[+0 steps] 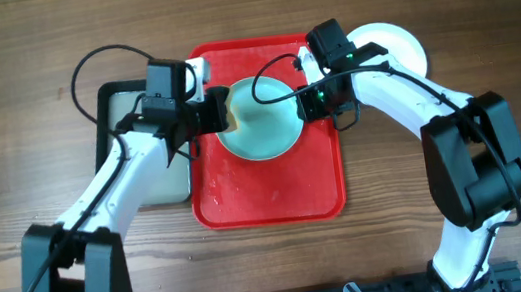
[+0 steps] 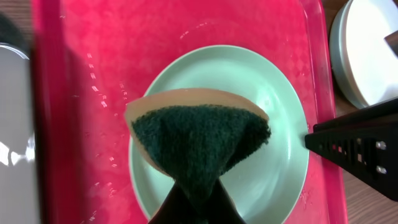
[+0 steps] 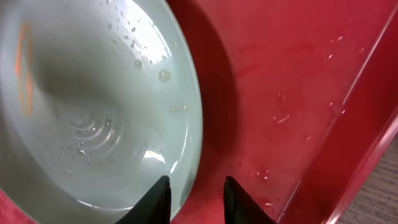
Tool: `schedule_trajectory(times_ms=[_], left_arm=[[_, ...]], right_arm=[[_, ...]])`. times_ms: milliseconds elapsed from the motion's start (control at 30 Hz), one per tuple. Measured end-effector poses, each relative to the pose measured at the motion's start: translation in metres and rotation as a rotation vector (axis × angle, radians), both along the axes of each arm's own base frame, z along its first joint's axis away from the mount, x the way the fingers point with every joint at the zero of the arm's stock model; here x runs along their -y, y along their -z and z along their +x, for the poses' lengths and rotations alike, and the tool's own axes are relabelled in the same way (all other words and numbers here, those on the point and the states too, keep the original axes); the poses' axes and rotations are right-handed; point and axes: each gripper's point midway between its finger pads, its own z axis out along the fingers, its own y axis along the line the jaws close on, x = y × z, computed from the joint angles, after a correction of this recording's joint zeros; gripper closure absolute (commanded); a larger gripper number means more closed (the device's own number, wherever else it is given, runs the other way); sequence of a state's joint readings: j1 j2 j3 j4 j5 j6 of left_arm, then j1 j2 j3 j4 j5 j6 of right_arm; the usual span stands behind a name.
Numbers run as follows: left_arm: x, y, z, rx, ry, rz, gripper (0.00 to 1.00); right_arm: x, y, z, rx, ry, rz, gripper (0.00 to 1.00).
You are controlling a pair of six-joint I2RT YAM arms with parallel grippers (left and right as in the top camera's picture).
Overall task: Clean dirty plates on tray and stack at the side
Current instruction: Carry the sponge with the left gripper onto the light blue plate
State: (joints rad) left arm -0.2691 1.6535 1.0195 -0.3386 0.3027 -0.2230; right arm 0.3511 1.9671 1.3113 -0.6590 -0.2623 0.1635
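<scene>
**Item: mint plate** (image 1: 269, 130). Round, shallow, pale aqua. It lies flat in the far half of the red tray (image 1: 267, 196), which sits on the wooden tabletop (image 1: 15, 118). The right wrist view shows the plate wet with droplets and a small orange smear near one edge.

**Left claw** (image 1: 221, 111). Closed on a folded sponge (image 2: 199, 137), tan with the dark green scouring face outward. The sponge hangs over the plate's left part. Whether it touches the glaze is hard to judge from these angles.

**Right claw** (image 3: 194, 186). At the plate's right rim, jaws a little apart. One fingertip is over the plate and the other over bare tray, with the rim running between them and a gap showing on the tray side.

**Tray surface.** Flecked with water drops around the plate; the near half is bare.

**Stacked plates** (image 1: 398, 42). On the tabletop just beyond the tray's far right corner. The top plate is white, with a pale aqua rim showing beneath it.

**Grey tray** (image 1: 144, 181). Black-rimmed, beside the red tray's left edge, under the left arm.
</scene>
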Motion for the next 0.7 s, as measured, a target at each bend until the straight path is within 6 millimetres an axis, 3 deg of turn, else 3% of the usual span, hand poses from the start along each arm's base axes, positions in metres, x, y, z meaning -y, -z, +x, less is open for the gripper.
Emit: schedule_trajectory(times_ms=[233,300,400,700], left_arm=[[0.004,0.023,0.007,-0.023,-0.001,0.008,0.96],[0.004,0.033,0.005,-0.047,-0.003,0.017,0.96],[0.003,0.041,0.004,-0.066,-0.003,0.023,0.96],[0.003,0.042,0.002,-0.102,-0.054,0.000,0.96]], right_arm=[[-0.004,0.004,0.011,0.049,0.042,0.031,0.74],[-0.002,0.015,0.004,0.038,0.050,0.031,0.88],[-0.003,0.018,0.000,0.023,0.062,0.040,0.95],[-0.015,0.018,-0.006,0.019,0.037,0.049,0.96]])
